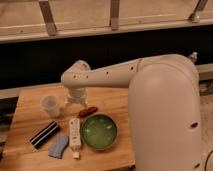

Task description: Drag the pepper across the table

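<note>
The pepper point(89, 110), small and dark red-brown, lies on the light wooden table point(27, 122) just above the green bowl's rim. My gripper point(76, 102) hangs down from the white arm just left of the pepper and slightly behind it. Its fingers stand open with nothing between them. The fingertips are well above the tabletop and do not hold the pepper.
A green bowl point(99, 131) sits in front of the pepper. A white bottle-like tube point(74, 135) lies left of the bowl. A clear cup point(50, 105) stands left of the gripper. A black striped packet point(44, 134) and a blue item point(58, 145) lie near the front left.
</note>
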`<state>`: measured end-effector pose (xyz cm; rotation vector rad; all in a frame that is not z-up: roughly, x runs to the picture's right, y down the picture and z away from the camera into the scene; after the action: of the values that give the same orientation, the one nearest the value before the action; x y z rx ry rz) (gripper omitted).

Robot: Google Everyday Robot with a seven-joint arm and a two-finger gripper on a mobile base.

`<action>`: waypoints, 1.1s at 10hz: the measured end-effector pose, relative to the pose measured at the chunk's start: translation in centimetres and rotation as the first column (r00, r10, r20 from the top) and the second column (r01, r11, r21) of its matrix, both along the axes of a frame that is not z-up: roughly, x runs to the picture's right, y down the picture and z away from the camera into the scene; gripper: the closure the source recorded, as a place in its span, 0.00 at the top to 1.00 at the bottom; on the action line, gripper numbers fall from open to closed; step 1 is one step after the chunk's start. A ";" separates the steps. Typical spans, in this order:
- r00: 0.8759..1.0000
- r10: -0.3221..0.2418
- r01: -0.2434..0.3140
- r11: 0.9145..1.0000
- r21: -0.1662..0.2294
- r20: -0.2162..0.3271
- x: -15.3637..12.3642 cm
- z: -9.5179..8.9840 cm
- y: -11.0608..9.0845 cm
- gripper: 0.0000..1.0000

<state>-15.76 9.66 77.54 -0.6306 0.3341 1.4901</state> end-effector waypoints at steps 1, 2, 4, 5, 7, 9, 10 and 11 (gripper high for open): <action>1.000 0.002 -0.002 1.000 0.000 -0.002 0.1 0.0 0.0 0.65; 1.000 0.000 0.000 1.000 0.000 -0.001 0.1 0.0 0.0 0.65; 1.000 -0.001 0.001 1.000 -0.007 -0.017 0.2 0.4 0.1 0.65; 0.999 -0.009 0.008 1.000 -0.014 -0.037 0.3 1.1 0.4 0.65; 0.997 -0.031 0.030 0.999 -0.022 -0.073 0.3 3.1 1.0 0.65; 0.992 -0.039 0.036 0.999 -0.023 -0.119 1.2 4.5 0.4 0.65; 0.991 -0.035 0.032 0.999 -0.023 -0.132 1.5 5.1 0.2 0.65; 0.988 -0.034 0.031 0.999 -0.027 -0.148 1.8 5.5 0.2 0.65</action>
<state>-13.92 9.85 83.08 -0.5328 0.4760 1.5071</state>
